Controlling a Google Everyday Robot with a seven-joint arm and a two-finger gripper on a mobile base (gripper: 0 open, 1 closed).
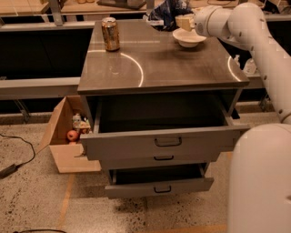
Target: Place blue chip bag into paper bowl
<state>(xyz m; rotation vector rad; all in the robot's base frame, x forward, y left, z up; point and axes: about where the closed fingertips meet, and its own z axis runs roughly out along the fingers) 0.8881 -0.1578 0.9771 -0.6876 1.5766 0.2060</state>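
A robot's white arm point(261, 43) reaches in from the right over the far edge of a grey metal-topped desk point(182, 68), its tan end effector point(184, 22) closed on a crumpled dark blue foil chip bag point(167, 10), which hangs in the air to the left of the fingers, above the desk's back edge and clear of the surface. Just below and slightly to the right of the end effector, a shallow round off-white paper bowl point(188, 37) sits upright on the desk near the far right corner; the bag is near the bowl's upper left but is not inside it and does not touch it. A gold-brown drink can point(110, 33) stands upright at the far left of the desk, well apart from the bowl. Under the desk top, a wide grey upper drawer point(168, 142) is pulled far out and a lower grey drawer point(159, 186) is pulled out a shorter way; a shut drawer front lies between them. On the speckled floor to the left of the desk, an open brown cardboard box point(68, 157) holds several small items, among them a round red one point(72, 135). A dark cable point(18, 157) trails across the floor at the far left. The robot's white body point(261, 182) fills the lower right corner.
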